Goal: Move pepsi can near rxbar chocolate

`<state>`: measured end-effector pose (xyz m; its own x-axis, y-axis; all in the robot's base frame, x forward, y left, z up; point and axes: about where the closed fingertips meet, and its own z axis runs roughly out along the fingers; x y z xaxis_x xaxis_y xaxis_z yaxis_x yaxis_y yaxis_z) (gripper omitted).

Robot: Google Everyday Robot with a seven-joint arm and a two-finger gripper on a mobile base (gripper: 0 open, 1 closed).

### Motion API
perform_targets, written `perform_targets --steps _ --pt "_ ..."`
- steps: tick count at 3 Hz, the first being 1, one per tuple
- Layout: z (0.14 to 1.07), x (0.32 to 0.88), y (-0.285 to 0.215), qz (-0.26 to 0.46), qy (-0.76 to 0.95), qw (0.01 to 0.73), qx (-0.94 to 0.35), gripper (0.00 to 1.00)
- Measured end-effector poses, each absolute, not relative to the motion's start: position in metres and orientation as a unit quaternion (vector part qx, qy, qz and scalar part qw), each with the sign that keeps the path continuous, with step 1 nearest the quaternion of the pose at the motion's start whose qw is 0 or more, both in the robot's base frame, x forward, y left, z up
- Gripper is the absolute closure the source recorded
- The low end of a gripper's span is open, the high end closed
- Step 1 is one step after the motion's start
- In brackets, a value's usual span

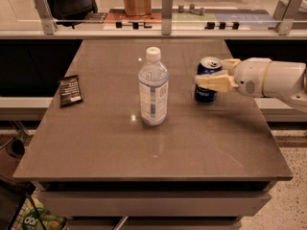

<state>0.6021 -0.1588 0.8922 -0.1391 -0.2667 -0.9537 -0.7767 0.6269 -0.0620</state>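
The blue pepsi can (207, 92) stands upright on the right side of the brown table (153, 143). My gripper (210, 72) reaches in from the right, with one cream finger (214, 83) across the can's front and the other behind its top; it is closed on the can. The can rests on the table. The rxbar chocolate (70, 90), a flat dark wrapper, lies at the table's left edge, far from the can.
A clear water bottle (153, 88) with a white cap stands at the table's middle, between the can and the bar. A glass-railed counter (163, 25) runs behind the table. The table drops off at the front and right edges.
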Motion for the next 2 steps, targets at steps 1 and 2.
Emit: perform_targets --steps 1,2 --pt "0.902 0.605 -0.158 0.232 0.721 0.544 -0.361 1.0" --pt "0.925 0.608 -0.163 0.22 0.732 0.545 -0.345 1.0"
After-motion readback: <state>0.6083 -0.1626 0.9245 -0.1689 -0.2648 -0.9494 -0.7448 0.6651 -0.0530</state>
